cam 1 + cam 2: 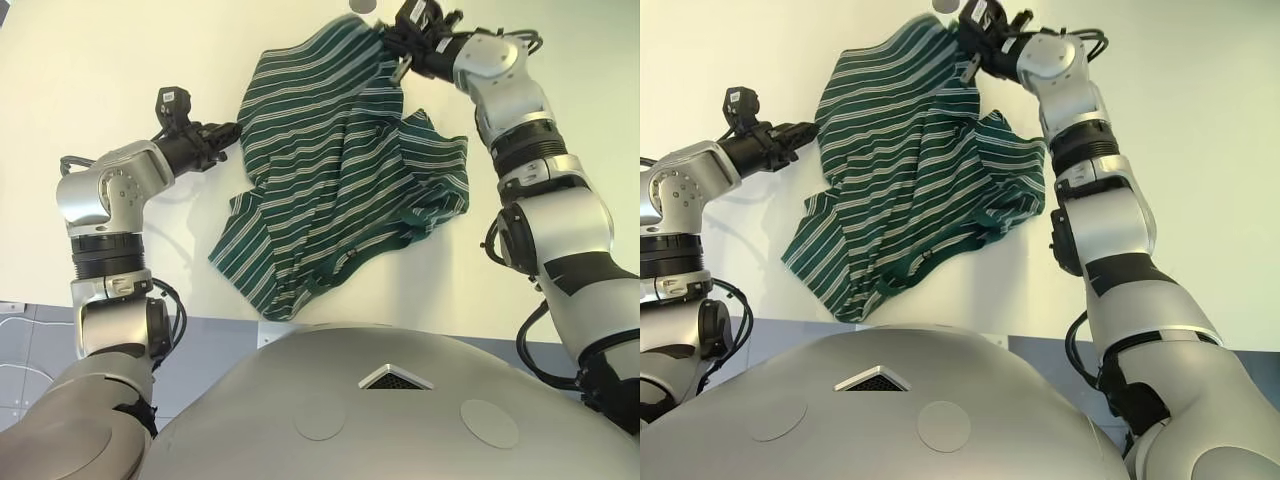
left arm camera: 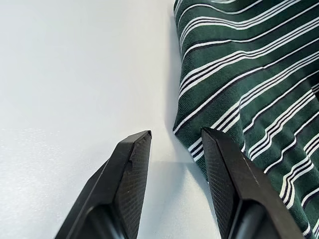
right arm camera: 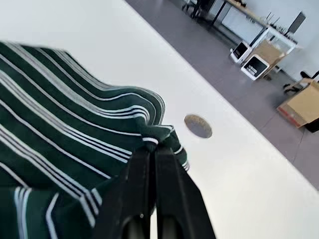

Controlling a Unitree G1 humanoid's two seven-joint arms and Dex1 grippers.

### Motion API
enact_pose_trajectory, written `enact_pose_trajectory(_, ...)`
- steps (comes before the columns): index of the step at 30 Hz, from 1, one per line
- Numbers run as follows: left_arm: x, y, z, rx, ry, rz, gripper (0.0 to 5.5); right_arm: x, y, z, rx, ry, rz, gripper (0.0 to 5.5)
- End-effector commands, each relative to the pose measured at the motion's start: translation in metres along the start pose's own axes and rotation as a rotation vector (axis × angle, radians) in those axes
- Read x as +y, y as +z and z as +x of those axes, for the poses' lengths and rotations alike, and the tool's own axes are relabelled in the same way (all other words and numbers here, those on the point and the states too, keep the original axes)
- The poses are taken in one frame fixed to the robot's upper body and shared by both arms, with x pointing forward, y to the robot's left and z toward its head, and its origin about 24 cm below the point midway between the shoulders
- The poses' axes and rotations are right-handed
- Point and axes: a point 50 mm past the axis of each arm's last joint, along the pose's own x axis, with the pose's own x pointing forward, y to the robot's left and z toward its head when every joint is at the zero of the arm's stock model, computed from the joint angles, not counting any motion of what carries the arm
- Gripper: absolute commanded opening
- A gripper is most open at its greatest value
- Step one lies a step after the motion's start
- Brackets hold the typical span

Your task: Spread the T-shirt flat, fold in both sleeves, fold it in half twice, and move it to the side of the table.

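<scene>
Counts one dark green T-shirt with thin white stripes (image 1: 330, 170), rumpled into loose folds and far from flat. Lies on the plain white counter (image 1: 100, 60), toward its far middle, with the far right corner lifted off the surface. Adds up to one shirt, two arms, two claws, and one small round grey disc (image 3: 198, 126) set in the counter just beyond that lifted corner. On the left: elbow bent, forearm stretched low over the counter, left claw (image 2: 174, 137) parted by a narrow gap, gripping nothing, tips at the shirt's left edge. On the right: arm extended far forward, right claw (image 3: 152, 150) clamped tight on a bunched fold of the lifted corner.
</scene>
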Motion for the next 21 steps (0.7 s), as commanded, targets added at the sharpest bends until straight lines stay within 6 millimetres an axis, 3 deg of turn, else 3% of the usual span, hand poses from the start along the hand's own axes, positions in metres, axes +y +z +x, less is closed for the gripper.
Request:
enact_pose_trajectory(1, 0.002, 0.000, 0.004, 0.010, 0.032, -0.010, 1.84, 0.001, -0.027, 0.000, 0.126, -0.086, 0.048, 0.32)
enact_pose_trajectory(3, 0.000, 0.001, 0.006, 0.001, 0.026, -0.021, 1.84, 0.001, -0.027, 0.001, 0.114, -0.097, 0.102, 0.73)
enact_pose_trajectory(6, -0.003, 0.003, 0.009, -0.012, 0.007, -0.066, 1.84, -0.008, -0.021, -0.002, 0.073, -0.138, 0.112, 0.73)
enact_pose_trajectory(10, -0.007, 0.004, 0.016, -0.010, -0.037, -0.171, 1.84, -0.026, 0.016, -0.011, -0.180, -0.152, 0.173, 0.73)
enact_pose_trajectory(12, -0.010, 0.006, 0.021, -0.032, -0.082, -0.241, 1.65, -0.023, 0.029, -0.014, -0.253, -0.106, 0.159, 0.76)
enact_pose_trajectory(14, -0.014, 0.013, 0.028, -0.071, -0.105, -0.261, 1.26, -0.004, 0.032, -0.014, -0.263, 0.050, 0.140, 0.76)
enact_pose_trajectory(17, -0.018, 0.021, 0.035, -0.106, -0.071, -0.185, 0.67, 0.037, -0.008, -0.018, -0.027, 0.363, 0.127, 0.76)
enact_pose_trajectory(21, -0.048, 0.030, 0.044, -0.078, -0.025, 0.245, 0.01, 0.051, -0.040, -0.025, 0.173, 0.410, 0.184, 0.76)
